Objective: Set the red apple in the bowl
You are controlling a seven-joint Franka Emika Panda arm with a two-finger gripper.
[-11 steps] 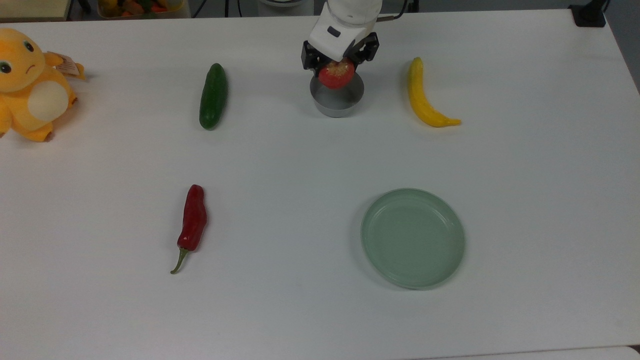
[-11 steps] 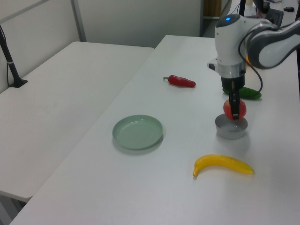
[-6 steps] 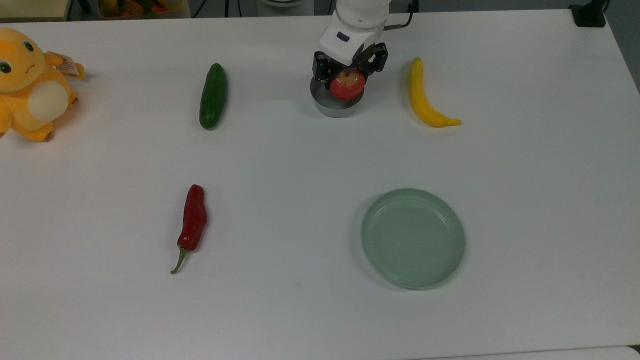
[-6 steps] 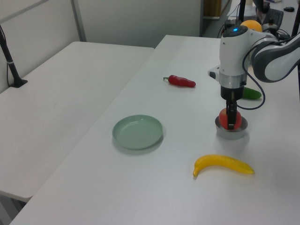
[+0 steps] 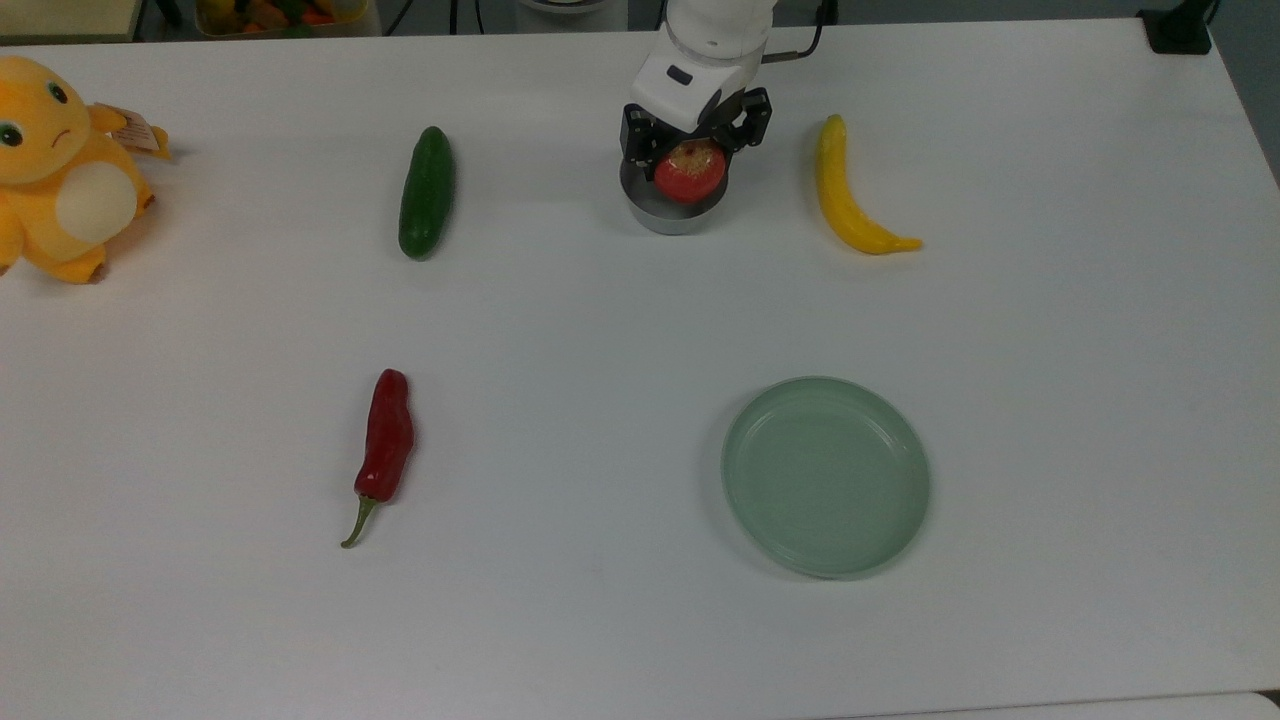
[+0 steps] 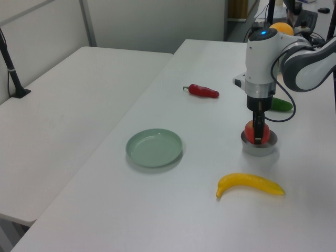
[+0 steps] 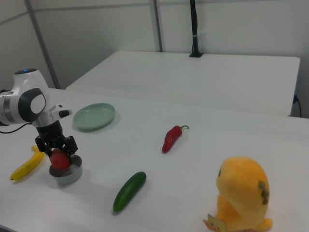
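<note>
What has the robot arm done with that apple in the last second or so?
The gripper has carried the red apple from above the bowl's far rim down into its mouth, fingers just starting to open around it. It has barely moved in the last half second. The cucumber, banana, chili pepper, green plate and plush toy stayed put.

Apple (image 5: 689,172) sits in the bowl (image 5: 668,213) at the top view's upper middle, gripper (image 5: 693,160) around it. Cucumber (image 5: 426,191) lies to the top view's left, banana (image 5: 848,193) right, chili (image 5: 385,445) and plate (image 5: 826,476) nearer, plush toy (image 5: 60,170) far left.
</note>
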